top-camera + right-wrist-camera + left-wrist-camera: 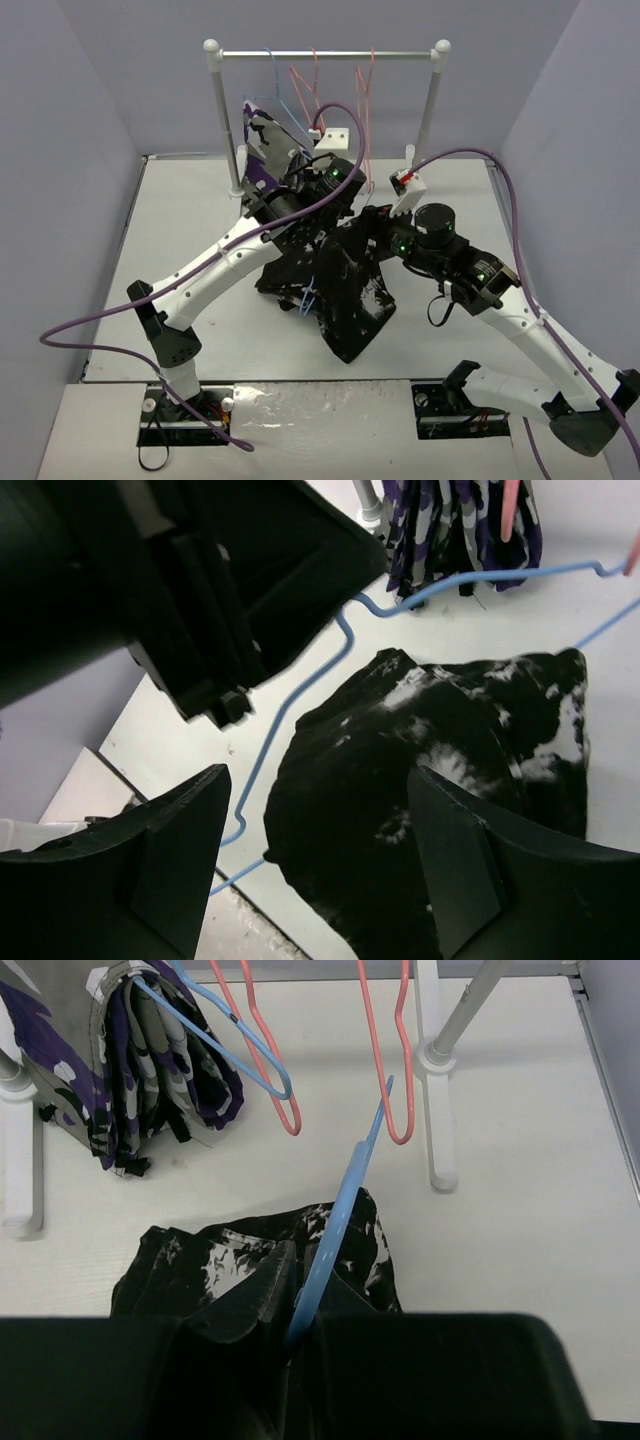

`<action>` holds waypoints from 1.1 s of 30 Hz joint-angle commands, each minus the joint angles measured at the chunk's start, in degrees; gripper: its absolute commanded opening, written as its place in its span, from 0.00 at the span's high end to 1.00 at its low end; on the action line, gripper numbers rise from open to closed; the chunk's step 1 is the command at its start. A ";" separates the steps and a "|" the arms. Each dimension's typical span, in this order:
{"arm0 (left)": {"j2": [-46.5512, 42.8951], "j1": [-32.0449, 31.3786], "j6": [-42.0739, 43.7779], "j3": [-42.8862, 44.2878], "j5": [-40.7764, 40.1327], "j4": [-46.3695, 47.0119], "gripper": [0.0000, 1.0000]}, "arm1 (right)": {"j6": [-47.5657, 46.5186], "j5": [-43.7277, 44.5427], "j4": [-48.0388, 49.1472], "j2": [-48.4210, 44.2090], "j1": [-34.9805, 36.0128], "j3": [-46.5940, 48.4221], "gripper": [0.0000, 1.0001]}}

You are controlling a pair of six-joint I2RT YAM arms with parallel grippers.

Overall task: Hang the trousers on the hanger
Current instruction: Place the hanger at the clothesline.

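Note:
The black trousers with white splotches [345, 290] hang over the light-blue hanger above the table between both arms; they also show in the left wrist view [215, 1260] and the right wrist view [440, 770]. My left gripper [305, 1325] is shut on the wire of the light-blue hanger [340, 1220], which stands up from the jaws over the trousers. The hanger's wire runs along the trousers' left side in the right wrist view [300, 695]. My right gripper [320, 870] is open and empty, hovering just above the trousers. In the top view both grippers [330, 205] [380, 232] hang over the trousers' far end.
A white and metal rack [330, 55] stands at the back with pink-red hangers [270, 1070] and another light-blue hanger [235, 1055] carrying a purple, white and black garment [130, 1070]. The rack's right foot [440, 1110] stands just beyond the trousers.

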 commanded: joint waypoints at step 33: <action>-23.20 3.44 18.08 0.63 0.99 -1.20 1.00 | -3.28 8.79 -0.57 -5.78 4.95 5.05 0.29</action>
